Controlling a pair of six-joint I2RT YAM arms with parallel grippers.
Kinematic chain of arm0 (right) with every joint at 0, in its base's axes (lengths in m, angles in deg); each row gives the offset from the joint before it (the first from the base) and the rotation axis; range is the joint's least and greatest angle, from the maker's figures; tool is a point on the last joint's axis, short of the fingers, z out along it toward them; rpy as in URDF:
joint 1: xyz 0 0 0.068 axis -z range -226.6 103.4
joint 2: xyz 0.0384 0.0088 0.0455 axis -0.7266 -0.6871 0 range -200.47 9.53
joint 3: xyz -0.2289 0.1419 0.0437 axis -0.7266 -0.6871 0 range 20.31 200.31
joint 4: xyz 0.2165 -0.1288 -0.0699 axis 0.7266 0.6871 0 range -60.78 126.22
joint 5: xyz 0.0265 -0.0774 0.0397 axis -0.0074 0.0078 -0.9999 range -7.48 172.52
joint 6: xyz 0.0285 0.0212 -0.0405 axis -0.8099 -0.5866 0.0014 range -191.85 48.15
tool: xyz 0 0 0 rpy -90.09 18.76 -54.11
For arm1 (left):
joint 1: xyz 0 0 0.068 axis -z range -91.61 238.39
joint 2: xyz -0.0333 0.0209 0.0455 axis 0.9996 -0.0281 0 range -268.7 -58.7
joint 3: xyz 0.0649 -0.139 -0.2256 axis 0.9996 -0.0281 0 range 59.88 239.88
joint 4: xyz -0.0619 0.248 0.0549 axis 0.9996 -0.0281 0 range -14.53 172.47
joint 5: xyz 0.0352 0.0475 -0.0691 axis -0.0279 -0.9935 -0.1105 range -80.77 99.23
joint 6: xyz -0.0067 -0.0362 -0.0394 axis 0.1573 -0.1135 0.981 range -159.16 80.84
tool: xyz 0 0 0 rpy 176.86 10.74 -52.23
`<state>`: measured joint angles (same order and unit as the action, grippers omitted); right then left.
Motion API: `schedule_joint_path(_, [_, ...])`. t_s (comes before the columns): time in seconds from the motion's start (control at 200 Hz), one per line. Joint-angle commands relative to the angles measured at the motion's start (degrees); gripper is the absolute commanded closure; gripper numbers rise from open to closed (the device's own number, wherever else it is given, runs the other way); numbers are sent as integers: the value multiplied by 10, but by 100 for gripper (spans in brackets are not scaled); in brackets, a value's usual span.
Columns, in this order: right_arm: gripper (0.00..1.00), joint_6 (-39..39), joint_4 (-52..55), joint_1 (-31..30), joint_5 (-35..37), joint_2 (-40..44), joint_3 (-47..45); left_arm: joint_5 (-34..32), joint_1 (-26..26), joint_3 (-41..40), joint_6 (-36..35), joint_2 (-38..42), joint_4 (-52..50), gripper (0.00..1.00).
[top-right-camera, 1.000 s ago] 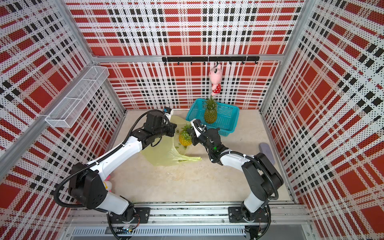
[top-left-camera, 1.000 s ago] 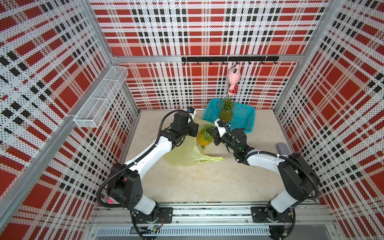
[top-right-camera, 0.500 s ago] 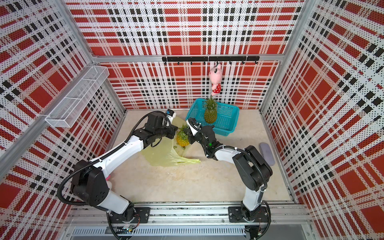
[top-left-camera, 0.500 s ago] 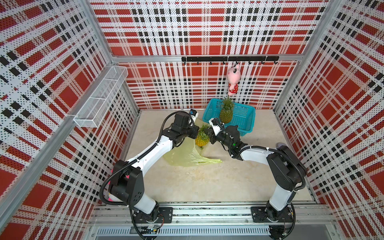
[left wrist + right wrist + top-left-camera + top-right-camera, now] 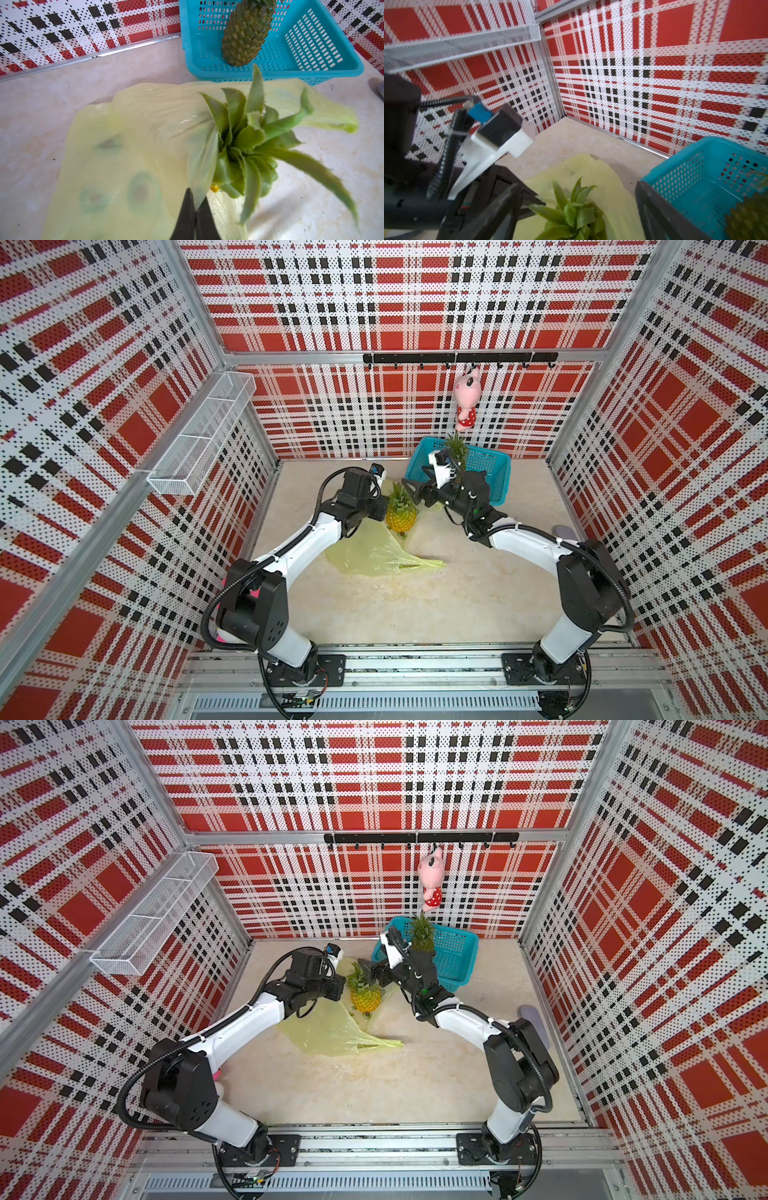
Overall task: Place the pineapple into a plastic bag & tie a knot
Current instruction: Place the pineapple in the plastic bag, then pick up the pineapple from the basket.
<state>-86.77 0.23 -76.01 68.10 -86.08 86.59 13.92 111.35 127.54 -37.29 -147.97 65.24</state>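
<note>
The pineapple (image 5: 401, 519) stands upright on the bag's lower layer, yellow and scaly, touching the raised edge of the plastic bag (image 5: 374, 553). Only the left wrist view shows you the left hand (image 5: 196, 199) clamped on that thin, glossy, translucent film. The right wrist view shows the right hand (image 5: 576, 186) spread wide, its 2 dark fingers flanking the spiky green crown, holding nothing.

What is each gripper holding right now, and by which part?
Left gripper pinches the thin yellow-green plastic bag by its edge, beside the yellow pineapple. Right gripper is open, holding nothing.
</note>
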Motion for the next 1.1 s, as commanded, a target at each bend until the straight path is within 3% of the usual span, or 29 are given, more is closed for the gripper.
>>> schedule_joint_path(0.0, [8,-47,88,62,28,23,20,-10,-4,-11,-9,-2,2,100])
schedule_joint_path(0.15, [6,-28,214,113,101,-2,69,-13,-4,-17,-9,-1,7,100])
schedule_joint_path(0.381, [5,-19,352,144,155,-129,245,-6,-2,-23,-9,4,10,100])
schedule_joint_path(0.697, [9,-20,384,148,204,-295,460,3,7,-44,-10,21,17,100])
schedule_joint_path(0.917, [12,4,370,150,217,-358,510,9,7,-49,-10,21,18,100])
schedule_joint_path(0.992, [23,9,359,152,196,-371,523,10,6,-50,-12,22,18,100])
schedule_joint_path(1.092, [57,16,348,152,168,-375,528,9,6,-52,-11,26,17,100])
